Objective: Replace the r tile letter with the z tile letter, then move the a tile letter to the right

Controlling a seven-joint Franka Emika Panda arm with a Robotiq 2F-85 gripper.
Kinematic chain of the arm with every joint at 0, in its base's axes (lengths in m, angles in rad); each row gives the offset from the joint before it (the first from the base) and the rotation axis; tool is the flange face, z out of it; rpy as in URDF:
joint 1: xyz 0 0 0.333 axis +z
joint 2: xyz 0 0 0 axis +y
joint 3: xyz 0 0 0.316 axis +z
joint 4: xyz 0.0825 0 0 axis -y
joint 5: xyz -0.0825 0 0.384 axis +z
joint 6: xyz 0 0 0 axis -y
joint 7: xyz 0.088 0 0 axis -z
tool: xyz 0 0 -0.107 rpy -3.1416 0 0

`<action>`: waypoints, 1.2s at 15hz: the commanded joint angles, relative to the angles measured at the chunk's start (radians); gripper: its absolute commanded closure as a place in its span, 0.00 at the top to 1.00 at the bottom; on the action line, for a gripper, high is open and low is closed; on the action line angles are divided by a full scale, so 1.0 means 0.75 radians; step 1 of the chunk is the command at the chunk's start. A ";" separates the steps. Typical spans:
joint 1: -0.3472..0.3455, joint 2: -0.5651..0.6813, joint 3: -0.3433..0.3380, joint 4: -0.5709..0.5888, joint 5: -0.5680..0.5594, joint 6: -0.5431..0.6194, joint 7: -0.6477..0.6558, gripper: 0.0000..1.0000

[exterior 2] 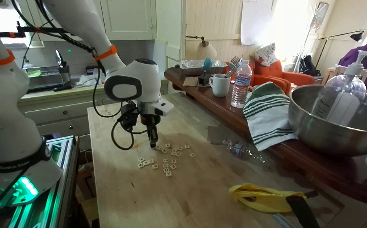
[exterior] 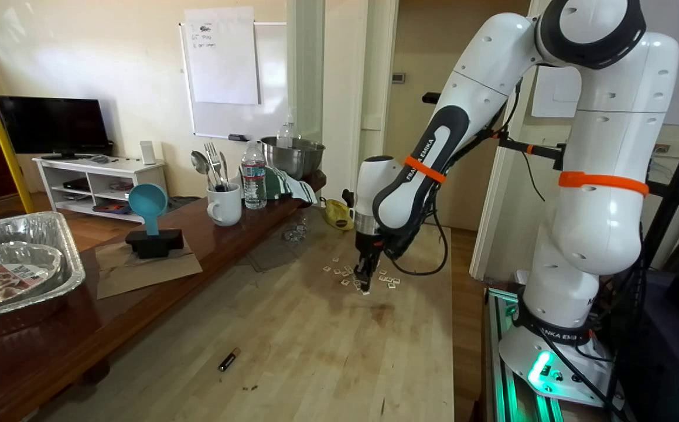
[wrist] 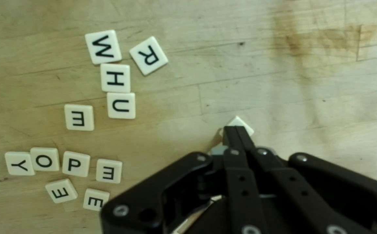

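Observation:
My gripper (wrist: 235,127) is shut with its fingertips together in the wrist view. The tips are over a white tile (wrist: 244,124) lying on the table. The fingers cover most of this tile and its letter is hidden. I cannot tell whether they touch it. In both exterior views the gripper (exterior: 365,286) (exterior 2: 152,145) points down at the edge of the scattered tiles. The R tile (wrist: 148,55) lies tilted beside the W tile (wrist: 103,47) and the H tile (wrist: 115,78). A tile that looks like an A (exterior 2: 167,145) lies near the gripper. I cannot make out a z tile.
The U tile (wrist: 121,105) lies below the H. Several other tiles, including Y (wrist: 20,163), O (wrist: 45,159) and P (wrist: 76,163), lie at the left. A battery (exterior: 229,359), a plastic bottle (exterior 2: 245,152) and a yellow bag (exterior 2: 262,198) lie on the table.

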 commanded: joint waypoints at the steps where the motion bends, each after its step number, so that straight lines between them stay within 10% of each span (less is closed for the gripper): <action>1: 0.011 -0.054 -0.005 -0.029 -0.079 0.027 0.073 0.00; 18: 0.000 0.097 -0.024 0.120 -0.090 0.140 0.055 0.00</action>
